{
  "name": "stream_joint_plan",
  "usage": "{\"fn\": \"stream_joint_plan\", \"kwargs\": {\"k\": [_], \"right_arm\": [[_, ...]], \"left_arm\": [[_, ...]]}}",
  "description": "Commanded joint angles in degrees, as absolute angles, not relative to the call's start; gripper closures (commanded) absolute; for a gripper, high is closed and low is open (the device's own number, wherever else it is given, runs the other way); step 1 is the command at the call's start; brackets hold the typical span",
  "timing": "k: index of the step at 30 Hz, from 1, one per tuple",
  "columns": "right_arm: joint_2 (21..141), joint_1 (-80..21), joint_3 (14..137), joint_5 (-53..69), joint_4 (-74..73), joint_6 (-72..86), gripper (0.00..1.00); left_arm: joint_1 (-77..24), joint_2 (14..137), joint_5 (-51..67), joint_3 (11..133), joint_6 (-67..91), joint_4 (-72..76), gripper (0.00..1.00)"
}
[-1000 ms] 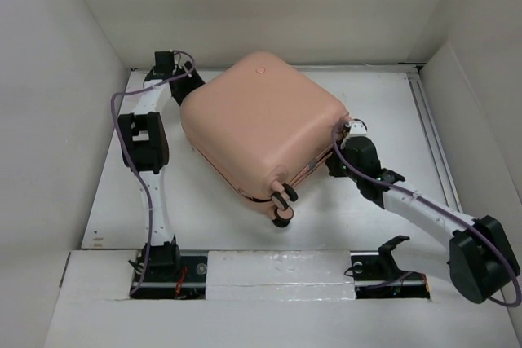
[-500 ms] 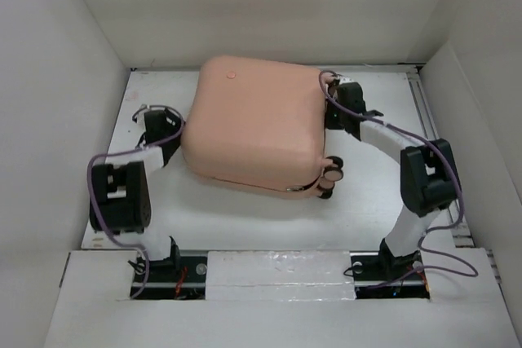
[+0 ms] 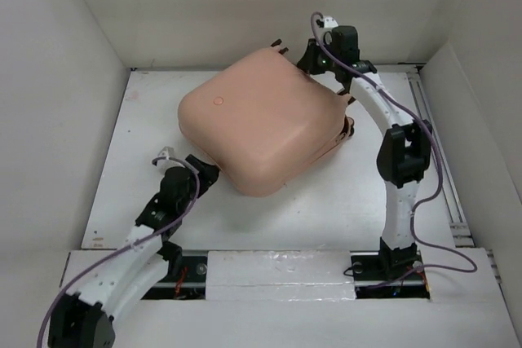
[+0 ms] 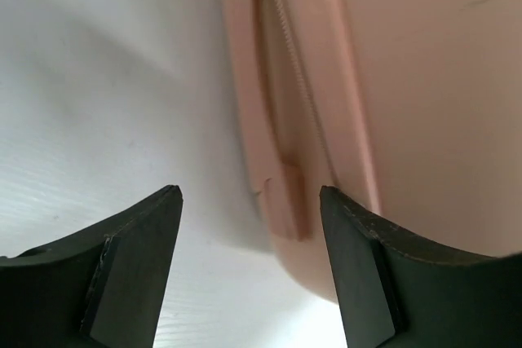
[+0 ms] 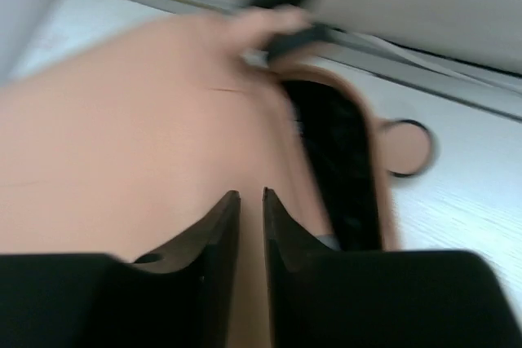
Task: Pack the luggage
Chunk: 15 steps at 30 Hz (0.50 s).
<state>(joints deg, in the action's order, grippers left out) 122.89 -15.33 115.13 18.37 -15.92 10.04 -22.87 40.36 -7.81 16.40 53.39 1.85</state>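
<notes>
The peach-pink luggage (image 3: pixel 261 116) lies flat in the middle of the white table, shell closed, its wheels at the far and right corners. My left gripper (image 3: pixel 208 170) is open at its near-left corner; the left wrist view shows the zipper seam and a small pink tab (image 4: pixel 287 209) between the open fingers, untouched. My right gripper (image 3: pixel 306 61) is at the far right corner, above the shell. In the right wrist view its fingers (image 5: pixel 220 226) stand almost together with nothing between them, over the pink shell (image 5: pixel 122 144), beside black lining (image 5: pixel 334 152) and a wheel (image 5: pixel 404 146).
White walls enclose the table (image 3: pixel 351 201) on the left, back and right. A metal rail (image 3: pixel 432 136) runs along the right side. The arm bases sit on the near ledge (image 3: pixel 277 270).
The luggage has turned on the table; its wheels went from the near side to the far right. My left arm swung from far left to near left. My right arm moved to the far corner.
</notes>
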Motion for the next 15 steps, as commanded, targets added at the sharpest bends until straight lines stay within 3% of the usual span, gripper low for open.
{"fn": "stream_joint_plan", "kwargs": {"k": [1,2,5,9,12,15], "right_arm": [[114.4,-16.6,115.7,26.1,-14.9,10.5,0.75],[113.0,-16.1,115.0,26.1,-14.9,10.5,0.66],[104.2,-14.0,110.3,26.8,-13.5,9.1,0.59],[92.3,-12.9,94.3,29.6,-6.8,9.1,0.58],[78.0,-15.8,76.1,30.3,0.8,9.0,0.63],[65.5,-22.6,58.2,27.6,9.8,12.4,0.75]], "left_arm": [[-22.9,29.8,-11.2,19.7,55.5,-1.4,0.36],[-22.9,29.0,-12.1,20.9,54.8,-2.5,0.36],[-22.9,30.3,-13.6,26.5,51.9,-3.7,0.36],[-22.9,34.4,-15.7,28.7,50.6,-1.5,0.35],[-22.9,37.1,-17.1,28.2,50.6,2.3,0.35],[-19.4,40.5,-20.6,30.1,51.3,6.1,0.35]]}}
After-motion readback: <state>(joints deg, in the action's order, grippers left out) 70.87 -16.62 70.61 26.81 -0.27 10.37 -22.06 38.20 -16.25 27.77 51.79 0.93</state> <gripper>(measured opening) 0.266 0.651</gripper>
